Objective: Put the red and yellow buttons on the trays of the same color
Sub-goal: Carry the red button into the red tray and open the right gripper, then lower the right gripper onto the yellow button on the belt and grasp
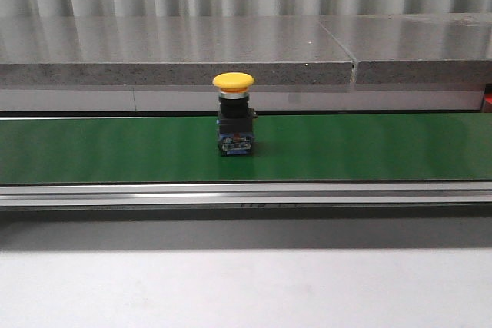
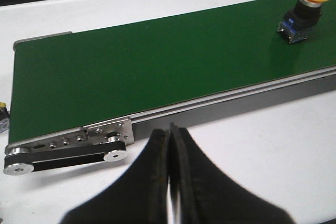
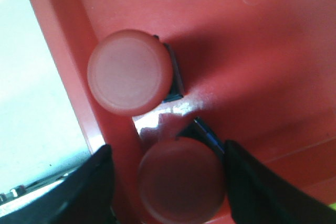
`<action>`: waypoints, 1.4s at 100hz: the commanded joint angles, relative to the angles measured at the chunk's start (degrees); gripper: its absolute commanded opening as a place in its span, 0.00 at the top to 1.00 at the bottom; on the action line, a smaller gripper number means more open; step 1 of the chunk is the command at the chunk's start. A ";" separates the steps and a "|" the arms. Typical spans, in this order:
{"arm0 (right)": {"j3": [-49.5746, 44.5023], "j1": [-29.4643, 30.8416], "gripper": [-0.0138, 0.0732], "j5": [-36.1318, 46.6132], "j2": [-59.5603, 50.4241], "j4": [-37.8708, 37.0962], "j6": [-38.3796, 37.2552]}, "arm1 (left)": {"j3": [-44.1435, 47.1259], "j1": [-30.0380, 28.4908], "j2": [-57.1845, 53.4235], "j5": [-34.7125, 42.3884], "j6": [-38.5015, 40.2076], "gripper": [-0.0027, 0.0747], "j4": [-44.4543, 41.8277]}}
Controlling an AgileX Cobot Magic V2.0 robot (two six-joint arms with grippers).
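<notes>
Green belt [image 1: 369, 147] across a white table, yellow button [image 1: 233, 81] upright in its middle. Hard, light, top-heavy; best pinched low on the dark body. Left gripper [image 2: 170, 171] together, holding nothing. Right gripper [image 3: 168, 182] apart around a red button [image 3: 181, 181] on the red tray [image 3: 252, 35].

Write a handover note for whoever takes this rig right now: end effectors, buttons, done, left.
Left end effector: shut, empty, hanging over the white table near the end of the green belt.
Right end effector: over the red tray, fingers either side of a red button, letting go.
Done: another red button already stands in the red tray.
Left: the yellow button stands upright on the belt, untouched. It needs to go to the yellow tray, an edge of which shows in the right wrist view.
</notes>
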State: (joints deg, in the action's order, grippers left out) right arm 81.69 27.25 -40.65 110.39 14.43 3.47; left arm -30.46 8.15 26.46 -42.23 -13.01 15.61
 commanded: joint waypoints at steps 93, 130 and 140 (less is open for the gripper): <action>-13.29 -19.37 0.26 0.00 -32.95 0.69 3.93 | -1.63 0.53 0.27 3.69 -0.02 0.99 1.18; -10.63 -34.80 0.13 -7.60 -31.47 1.72 4.19 | -1.63 0.53 0.27 3.69 -0.02 0.99 1.18; -7.13 -38.19 0.13 -12.50 -29.25 1.72 5.73 | -1.63 0.53 0.27 3.69 -0.02 0.99 1.18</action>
State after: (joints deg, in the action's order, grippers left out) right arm 70.38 -8.70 -51.58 81.13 15.25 7.46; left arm -30.46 8.15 26.46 -42.23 -13.01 15.61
